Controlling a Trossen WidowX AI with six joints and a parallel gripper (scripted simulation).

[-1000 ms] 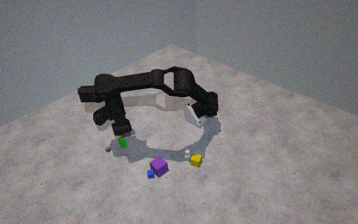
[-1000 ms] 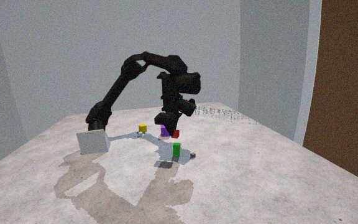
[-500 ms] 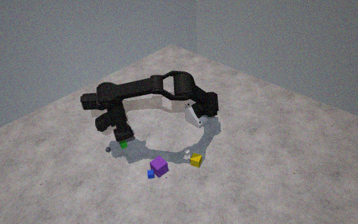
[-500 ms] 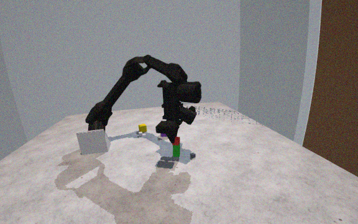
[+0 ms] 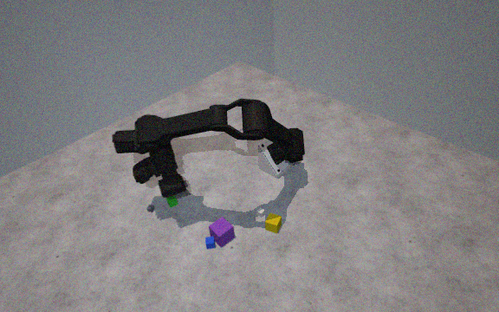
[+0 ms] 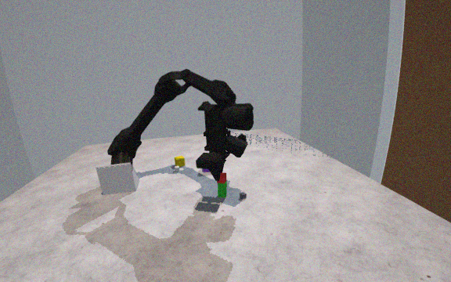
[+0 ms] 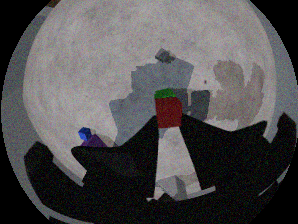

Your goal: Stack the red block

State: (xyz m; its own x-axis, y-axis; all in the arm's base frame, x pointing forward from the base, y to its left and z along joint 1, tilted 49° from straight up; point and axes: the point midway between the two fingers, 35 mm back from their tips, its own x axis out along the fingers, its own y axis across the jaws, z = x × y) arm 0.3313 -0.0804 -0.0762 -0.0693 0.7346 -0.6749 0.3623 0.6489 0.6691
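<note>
My gripper point(image 6: 219, 176) point(image 7: 166, 117) is shut on the red block point(image 6: 222, 178) point(image 7: 169, 113). The block sits right on top of the green tower point(image 6: 221, 189) point(image 5: 171, 201) point(image 7: 164, 94), which stands upright on the table. In the top view the gripper point(image 5: 172, 190) covers the red block and only the tower's green base shows below it. In the wrist view a sliver of green shows just behind the red block.
A purple cube point(image 5: 222, 230) point(image 7: 96, 140) and a small blue cube point(image 5: 210, 243) point(image 7: 84, 133) lie together near the tower. A yellow cube point(image 5: 273, 223) point(image 6: 179, 160) lies further off. A small grey piece point(image 6: 243, 195) lies beside the tower. The white arm base point(image 6: 117, 178) stands at the left.
</note>
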